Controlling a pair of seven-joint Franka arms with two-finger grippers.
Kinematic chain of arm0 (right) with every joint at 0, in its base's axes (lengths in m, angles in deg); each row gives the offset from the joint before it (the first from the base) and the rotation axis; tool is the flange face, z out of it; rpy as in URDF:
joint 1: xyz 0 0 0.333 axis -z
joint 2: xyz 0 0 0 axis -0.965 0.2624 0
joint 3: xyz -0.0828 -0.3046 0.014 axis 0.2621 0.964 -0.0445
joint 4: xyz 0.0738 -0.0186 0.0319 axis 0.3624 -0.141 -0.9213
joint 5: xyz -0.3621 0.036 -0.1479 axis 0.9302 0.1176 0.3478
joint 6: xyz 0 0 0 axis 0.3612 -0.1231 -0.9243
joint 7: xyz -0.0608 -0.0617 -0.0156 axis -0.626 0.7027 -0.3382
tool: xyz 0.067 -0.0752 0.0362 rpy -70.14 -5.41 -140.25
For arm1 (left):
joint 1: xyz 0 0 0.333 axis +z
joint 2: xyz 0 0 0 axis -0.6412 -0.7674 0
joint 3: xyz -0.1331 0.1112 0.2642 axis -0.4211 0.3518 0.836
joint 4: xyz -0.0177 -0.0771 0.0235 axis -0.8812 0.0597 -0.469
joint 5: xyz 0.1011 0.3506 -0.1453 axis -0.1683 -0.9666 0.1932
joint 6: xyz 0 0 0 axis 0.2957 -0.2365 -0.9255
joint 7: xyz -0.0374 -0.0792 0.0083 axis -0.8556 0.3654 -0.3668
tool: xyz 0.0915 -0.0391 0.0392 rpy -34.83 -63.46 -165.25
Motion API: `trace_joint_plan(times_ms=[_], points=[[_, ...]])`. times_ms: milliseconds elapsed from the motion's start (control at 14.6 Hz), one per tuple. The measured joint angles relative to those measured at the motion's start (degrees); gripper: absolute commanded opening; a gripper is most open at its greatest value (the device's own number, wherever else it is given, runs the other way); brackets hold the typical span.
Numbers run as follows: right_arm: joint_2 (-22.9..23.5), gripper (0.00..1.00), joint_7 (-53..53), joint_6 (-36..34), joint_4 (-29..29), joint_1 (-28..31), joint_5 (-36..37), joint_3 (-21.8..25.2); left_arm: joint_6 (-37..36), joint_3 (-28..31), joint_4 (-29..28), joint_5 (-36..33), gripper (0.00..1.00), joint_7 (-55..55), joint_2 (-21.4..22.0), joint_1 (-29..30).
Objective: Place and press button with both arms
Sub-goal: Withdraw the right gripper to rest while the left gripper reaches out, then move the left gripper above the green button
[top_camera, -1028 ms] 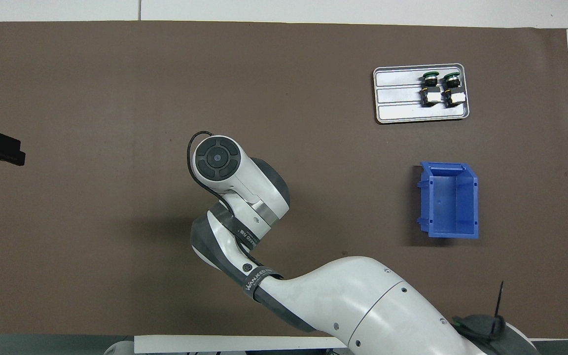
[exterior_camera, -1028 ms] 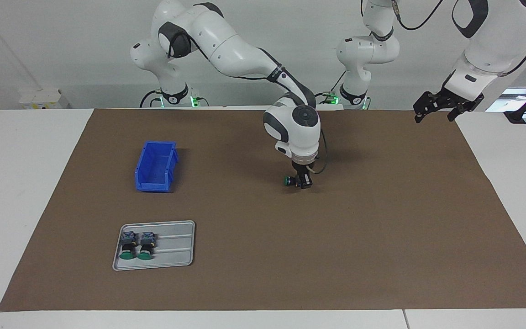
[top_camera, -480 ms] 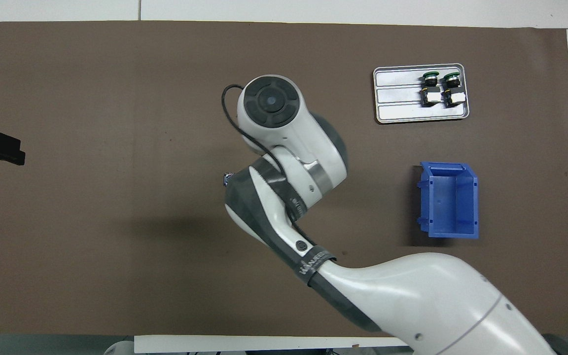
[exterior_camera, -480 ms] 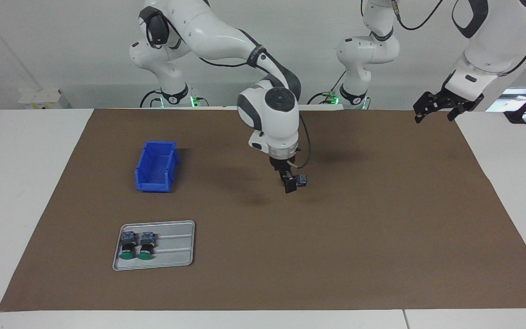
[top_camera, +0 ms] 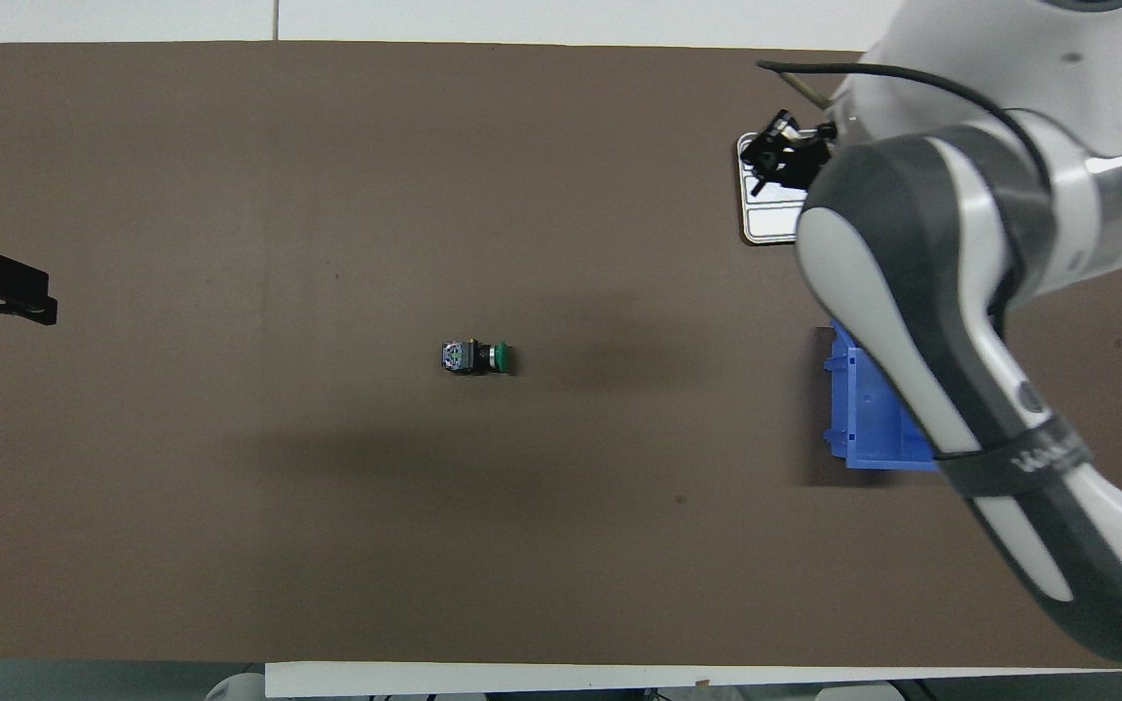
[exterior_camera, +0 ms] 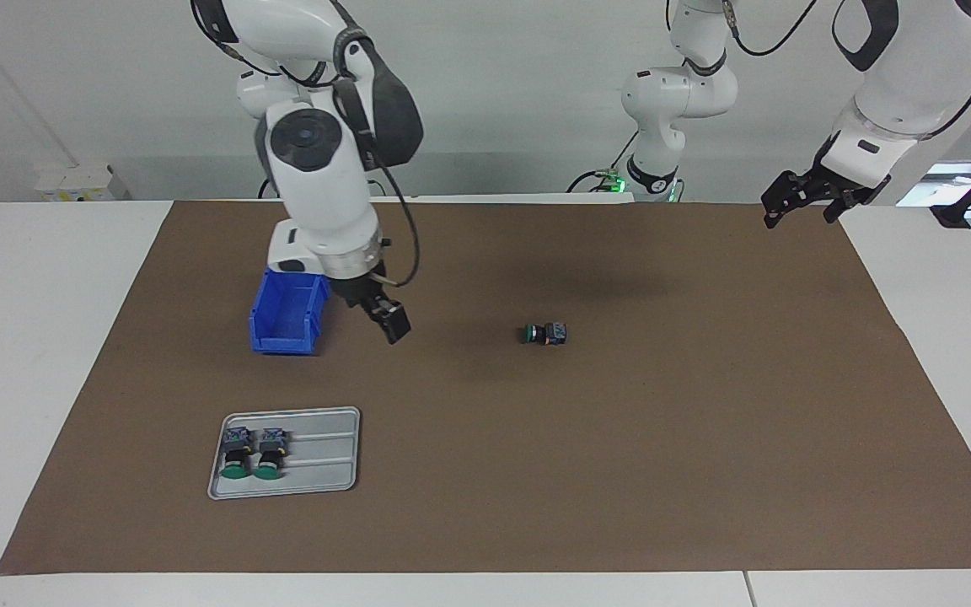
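Landmark: I am taking the blue bin (exterior_camera: 287,308) as my reference; it is sitting on the brown mat (exterior_camera: 705,438) toward the right arm's end of the table.
Button: the button (exterior_camera: 545,334) is lying on its side on the mat, well apart from the bin toward the left arm's end, about level with it. Nothing is touching it.
Right gripper: I am seeing the right gripper (exterior_camera: 390,320) hanging in the air just beside the bin, near the grey tray's edge on the button's side. Its fingers are standing apart and it is carrying nothing.
Left gripper: the left gripper (exterior_camera: 806,199) is waiting up in the air over the mat's edge at the left arm's end, much farther from the bin than the button is. Its fingers are spread wide and it is holding nothing.
Tray: the grey tray (exterior_camera: 325,459) is lying farther from the robots than the bin, with two more buttons (exterior_camera: 251,451) resting in it side by side.
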Motion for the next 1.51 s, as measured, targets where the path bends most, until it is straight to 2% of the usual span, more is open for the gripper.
trace_joint_plan(times_ms=[206, 411, 754, 1097, 1508], points=[[-5.7, 1.00, 15.9, -6.4, 0.0, 7.0, 0.0, 0.0, 0.8, -0.3, -0.8, 0.0, 1.00, 7.7, 0.0, -2.1], [-10.2, 1.00, 29.2, -11.4, 0.0, 10.3, 0.1, 0.1, 1.9, -0.5, -2.5, 0.0, 1.00, 14.9, 0.1, -5.2], [-12.1, 1.00, 42.5, -13.6, -2.1, 11.7, 1.6, 0.2, 3.2, -0.6, -4.7, 0.1, 1.00, 24.6, 0.2, -8.4], [-16.2, 1.00, 45.2, -13.2, -7.5, 6.8, 2.6, 5.5, 4.5, -0.7, -5.9, 0.3, 1.00, 32.8, -0.5, -10.9], [-16.9, 1.00, 45.2, -12.5, -10.1, 7.0, 2.6, 6.2, 5.5, -0.7, -6.1, 1.1, 1.00, 40.2, -2.1, -12.6]])
